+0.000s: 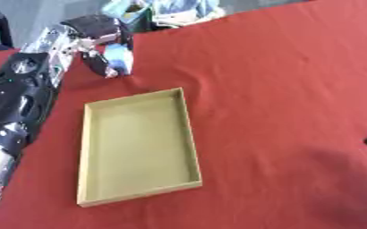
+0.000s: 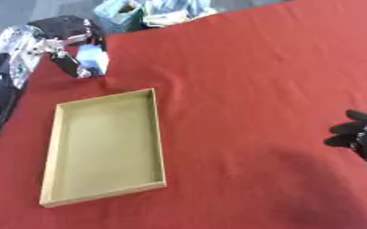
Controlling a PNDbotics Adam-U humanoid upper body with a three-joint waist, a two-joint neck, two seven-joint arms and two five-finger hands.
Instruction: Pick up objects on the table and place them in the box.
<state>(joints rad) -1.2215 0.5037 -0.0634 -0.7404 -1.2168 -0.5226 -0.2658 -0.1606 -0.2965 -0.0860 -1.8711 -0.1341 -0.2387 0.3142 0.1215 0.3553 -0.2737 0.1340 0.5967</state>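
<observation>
In the upper left of the frame, the left hand (image 1: 104, 47) curls around a pale blue object (image 1: 117, 56) just beyond the empty box (image 1: 83, 147), apparently to carry it there, while the right hand (image 2: 363, 134) idles, relaxed, at right.

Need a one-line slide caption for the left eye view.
Left hand curled around a light blue object beyond the empty tan box on the red tablecloth.

Light was bright, even and soft across the red table (image 1: 280, 67). A faint broad shadow darkened its lower right. Both views were blurred throughout; the far clutter (image 1: 167, 11) was indistinct.
</observation>
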